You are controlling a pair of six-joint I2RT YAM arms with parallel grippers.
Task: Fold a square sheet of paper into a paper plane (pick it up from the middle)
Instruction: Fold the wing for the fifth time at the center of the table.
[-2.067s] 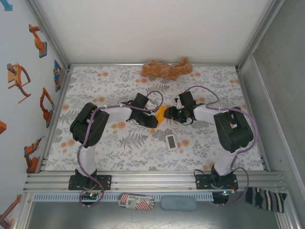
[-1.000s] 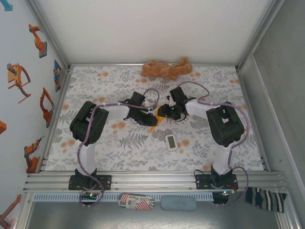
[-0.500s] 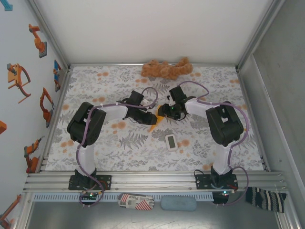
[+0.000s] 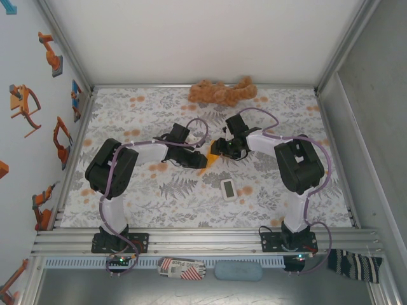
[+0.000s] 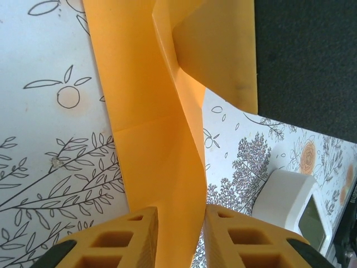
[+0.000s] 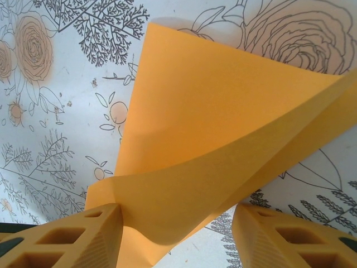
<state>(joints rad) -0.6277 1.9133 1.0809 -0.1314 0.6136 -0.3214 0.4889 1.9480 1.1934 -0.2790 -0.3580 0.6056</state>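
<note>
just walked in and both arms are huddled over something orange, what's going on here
Two robot arms are folding an orange paper sheet into a plane in the middle of the table. The left gripper stands part open around a folded ridge of it. The right gripper stands open around a raised flap. The sheet is creased and part folded, not yet a dart. A small white device lies close by.
</note>
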